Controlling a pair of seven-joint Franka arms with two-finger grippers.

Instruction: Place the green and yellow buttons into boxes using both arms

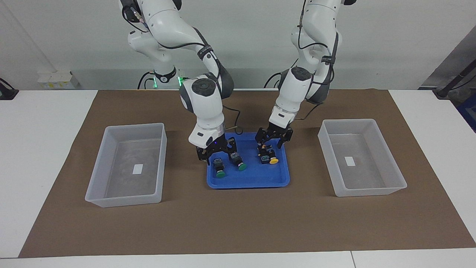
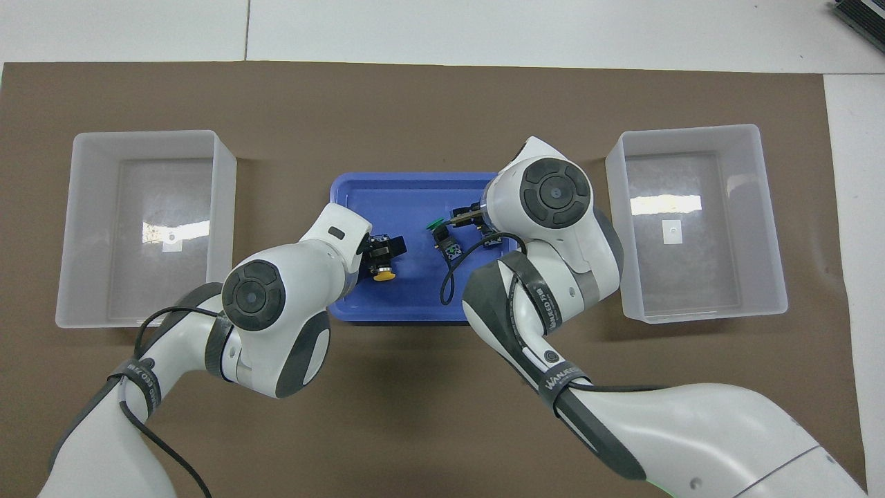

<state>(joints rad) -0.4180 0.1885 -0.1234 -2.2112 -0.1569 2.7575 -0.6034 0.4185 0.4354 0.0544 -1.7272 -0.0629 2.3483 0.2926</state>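
We see both arms reaching over the shallow blue tray at the middle of the brown mat. The right gripper is still above the two green-capped buttons, its fingers not yet around the dark body of the green button toward the right arm's end of the tray. The second green button lies just beside, its round cap pointing away from the robots. The left gripper hangs with its fingers apart just over the pair of yellow buttons; one yellow button shows a dark blocky body with a blue patch and a round yellow cap, while the other is mostly hidden under the fingers. All four switches lie on their sides in the tray. The two boxes are translucent whitish bins, each with a small white label on its floor: one box at the right arm's end of the table, the other box at the left arm's end, both well apart from the tray
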